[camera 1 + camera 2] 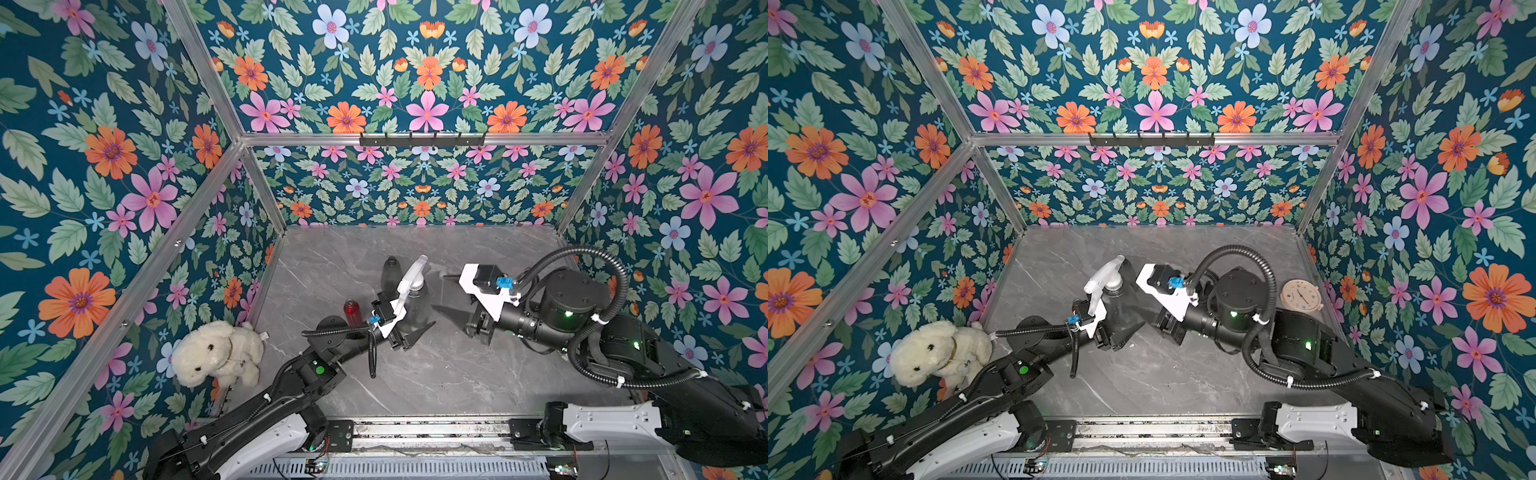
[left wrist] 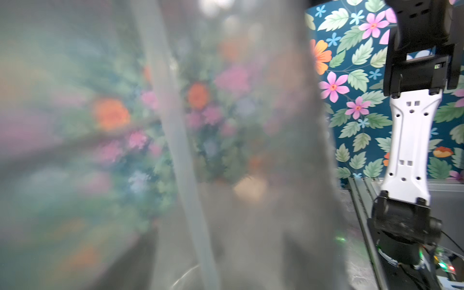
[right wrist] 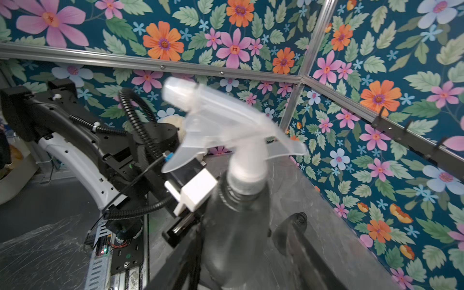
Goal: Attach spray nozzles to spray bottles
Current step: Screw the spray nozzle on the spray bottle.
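Smoky-grey plastic filled the left wrist view: the grey bottle [image 1: 417, 309] stood upright near the middle of the worktop [image 1: 332, 257], clenched low on its cone by the left pincer [image 1: 409, 323], with the dip tube [image 2: 180, 150] showing pale through its wall. A whitish spray nozzle [image 1: 411, 276] sat in its neck, but in the right wrist view threads showed below the collar [image 3: 247, 175], so I judged it seated and not yet screwed tight. The right pincer [image 1: 441, 293] hung just beside the bottle with its jaws parted, grasping nothing; one finger [image 3: 288, 236] stood clear of the bottle wall. A second grey bottle [image 1: 390, 269], bare-necked, stood just behind, and a red bottle [image 1: 352, 311] stood near the left wrist; no other nozzles could be seen. The likeliest trouble lay at the collar: a pinch on the trigger head rather than the collar would tip the nozzle and cross the threads. The slick tapering cone could also spin or ride up in the left pincer under a twist, since only that one grip anchored it. A wide swing by the right arm might topple the bottle behind, and the left wrist could nudge the red one over.
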